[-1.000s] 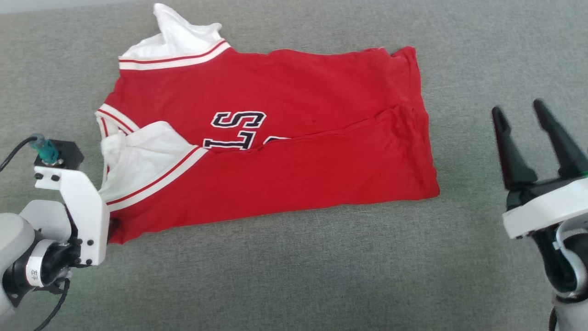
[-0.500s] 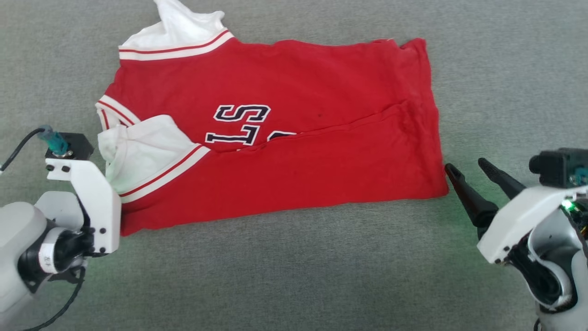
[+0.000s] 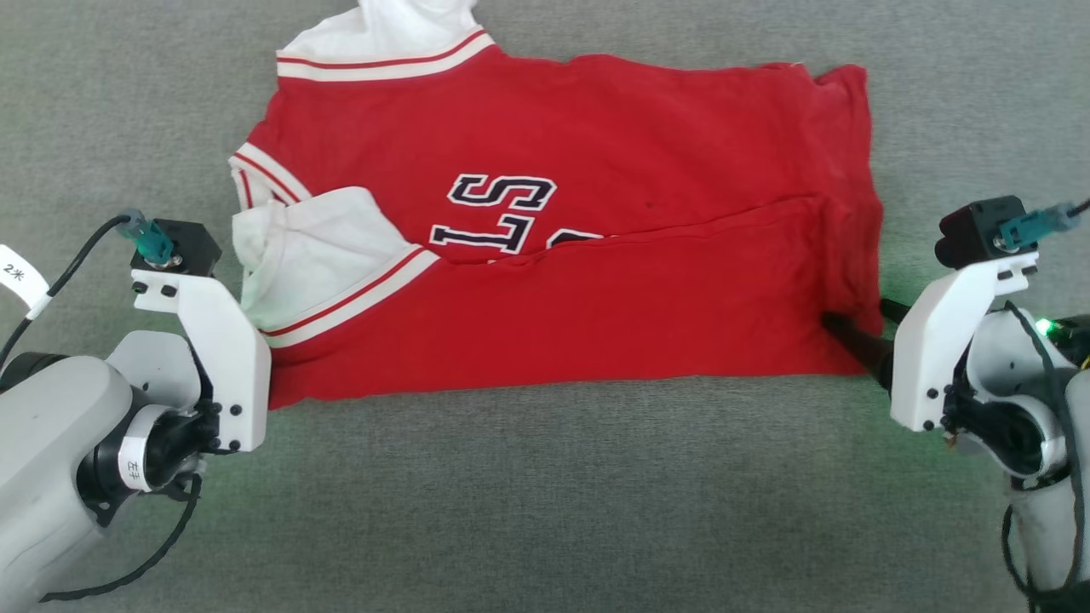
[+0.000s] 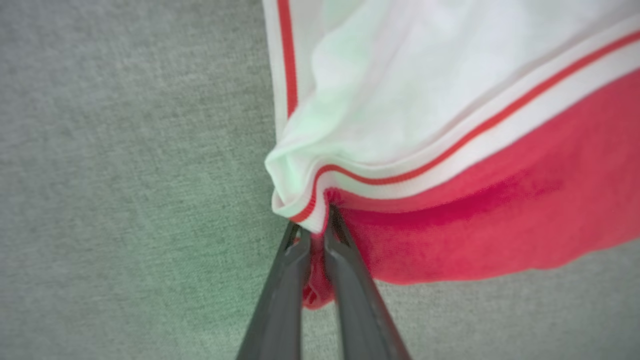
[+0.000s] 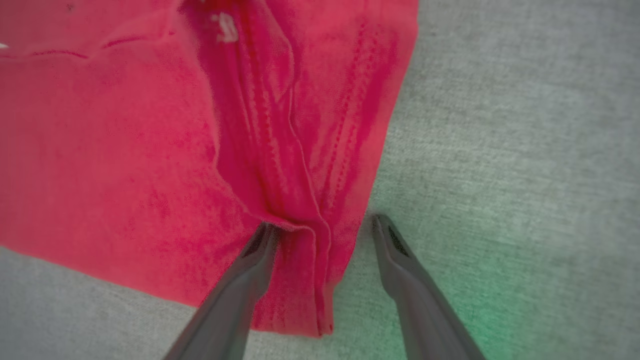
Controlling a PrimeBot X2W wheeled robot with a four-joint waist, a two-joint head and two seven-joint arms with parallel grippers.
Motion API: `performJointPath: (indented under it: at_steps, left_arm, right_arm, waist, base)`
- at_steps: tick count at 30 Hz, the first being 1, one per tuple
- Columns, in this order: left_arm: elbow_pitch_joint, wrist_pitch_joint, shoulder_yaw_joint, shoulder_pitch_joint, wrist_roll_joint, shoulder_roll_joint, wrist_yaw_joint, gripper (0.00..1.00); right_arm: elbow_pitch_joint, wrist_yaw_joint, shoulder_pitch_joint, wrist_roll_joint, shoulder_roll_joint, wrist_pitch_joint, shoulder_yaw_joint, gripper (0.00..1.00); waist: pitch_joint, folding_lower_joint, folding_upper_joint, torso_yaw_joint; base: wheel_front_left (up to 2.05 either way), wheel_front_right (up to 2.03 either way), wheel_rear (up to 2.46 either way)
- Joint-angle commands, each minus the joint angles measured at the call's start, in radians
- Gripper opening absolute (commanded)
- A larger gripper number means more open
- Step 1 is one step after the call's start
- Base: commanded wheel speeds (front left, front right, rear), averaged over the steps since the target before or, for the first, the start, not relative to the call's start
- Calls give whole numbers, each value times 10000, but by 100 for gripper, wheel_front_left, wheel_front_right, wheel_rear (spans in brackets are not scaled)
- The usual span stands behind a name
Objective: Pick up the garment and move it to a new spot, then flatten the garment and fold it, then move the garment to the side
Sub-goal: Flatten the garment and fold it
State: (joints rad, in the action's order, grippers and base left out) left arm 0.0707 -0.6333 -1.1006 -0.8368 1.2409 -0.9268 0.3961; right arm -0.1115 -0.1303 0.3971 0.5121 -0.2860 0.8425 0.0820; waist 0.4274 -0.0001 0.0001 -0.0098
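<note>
The left gripper [image 4: 320, 222] is pinched on the garment [image 3: 596, 315] at its 8 o'clock corner, beneath the striped sleeve trim. The right gripper [image 5: 322, 225] is held spread, with the hem edge at the 4 o'clock corner between its fingers. The garment is laid on the grey surface [image 3: 545, 494]. A second earlier, the right gripper was seen well clear, at 3 o'clock.

Garment [image 3: 647, 323] matt cloth; grey surface [image 3: 545, 494] rough fabric.
</note>
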Motion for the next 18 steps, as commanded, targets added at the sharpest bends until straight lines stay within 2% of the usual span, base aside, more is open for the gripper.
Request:
performJointPath:
  at_steps: [1,2,7,14,15,18]
  left_arm:
    - [29,29,-256,220,77,501,-173,0]
    - [69,39,-251,221,72,523,-174,0]
    - [128,207,-63,364,226,358,-70,0]
    - [-997,7,247,498,442,-641,527,0]
    - [-997,7,247,498,442,-641,527,0]
    - [-1714,-126,325,593,511,-1098,944,0]
  right_arm:
    - [-612,-10,-293,148,192,530,582,11]
    - [-675,-18,-257,149,91,660,696,0]
    - [-493,-4,-108,316,-375,876,579,0]
    - [771,-2,-417,838,-919,1382,60,0]
    - [771,-2,-417,838,-919,1382,60,0]
    - [1297,-2,-690,1015,-1123,1686,-142,0]
  waist:
    - [62,1,-1,118]
    - [72,1,-1,155]
    - [66,1,-1,261]
    - [-71,1,-1,243]
    - [-71,1,-1,243]
    - [-133,1,-1,252]
  base:
    - [0,0,0]
    - [0,0,0]
    - [0,0,0]
    - [0,0,0]
    - [0,0,0]
    - [0,0,0]
